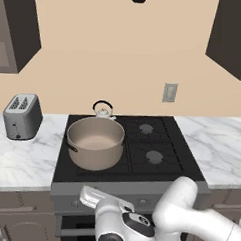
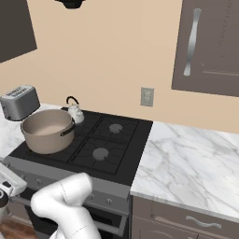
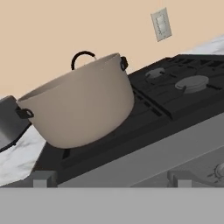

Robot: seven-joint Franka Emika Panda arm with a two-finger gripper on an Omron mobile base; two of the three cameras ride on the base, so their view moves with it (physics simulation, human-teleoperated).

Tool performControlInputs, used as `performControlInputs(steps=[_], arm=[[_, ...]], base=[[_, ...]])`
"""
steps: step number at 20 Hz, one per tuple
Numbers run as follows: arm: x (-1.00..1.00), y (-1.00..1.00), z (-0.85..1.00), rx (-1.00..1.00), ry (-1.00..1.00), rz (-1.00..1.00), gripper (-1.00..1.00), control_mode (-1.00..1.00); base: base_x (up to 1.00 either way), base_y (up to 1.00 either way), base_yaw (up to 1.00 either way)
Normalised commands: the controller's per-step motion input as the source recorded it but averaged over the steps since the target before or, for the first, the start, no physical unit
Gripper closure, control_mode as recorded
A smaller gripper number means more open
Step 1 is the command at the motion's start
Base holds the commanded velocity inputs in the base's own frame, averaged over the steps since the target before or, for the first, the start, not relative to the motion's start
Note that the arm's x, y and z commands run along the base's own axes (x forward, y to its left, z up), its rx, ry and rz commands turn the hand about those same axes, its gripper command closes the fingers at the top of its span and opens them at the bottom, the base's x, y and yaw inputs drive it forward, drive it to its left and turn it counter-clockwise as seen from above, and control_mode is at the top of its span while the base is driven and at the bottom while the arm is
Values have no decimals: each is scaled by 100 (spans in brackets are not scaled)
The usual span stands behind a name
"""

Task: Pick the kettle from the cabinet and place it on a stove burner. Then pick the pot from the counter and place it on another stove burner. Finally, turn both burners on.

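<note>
The tan pot (image 1: 95, 141) stands on the front-left burner of the black cooktop (image 1: 171, 145). It looms large in the hand view as well (image 3: 83, 105). Right behind it, on the back-left burner, sits the small white kettle (image 1: 103, 110) (image 2: 74, 112); in the hand view only its black handle (image 3: 82, 55) peeks over the pot's rim. The two right burners (image 1: 154, 156) (image 1: 146, 128) are bare. My gripper (image 3: 111, 178) is open and holds nothing, low in front of the stove's front panel, below and in front of the pot. The cabinet (image 2: 210, 46) with its wavy silver handle hangs at the upper right.
A grey toaster (image 1: 22, 116) stands on the marble counter (image 1: 20, 160) left of the stove. More counter (image 2: 186, 158) stretches to the right. Control knobs (image 2: 108, 200) line the stove front, one near the gripper (image 3: 218, 171). A wall outlet (image 1: 170, 92) is behind the stove.
</note>
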Motion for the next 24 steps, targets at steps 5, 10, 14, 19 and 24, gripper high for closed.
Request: performControlInputs(steps=[5, 10, 14, 19, 24], arm=[[0, 0, -36, -4, -4, 0, -100, -100], [0, 0, -18, -2, 0, 0, -100, -100], [1, 0, -25, -3, -2, 0, -100, -100], [7, 0, -29, -3, -5, 0, -100, -100], [13, 0, -26, -4, -5, 0, -100, -100]], base=[[0, 0, 0], [0, 0, 0], [0, 0, 0], [0, 0, 0], [0, 0, 0]])
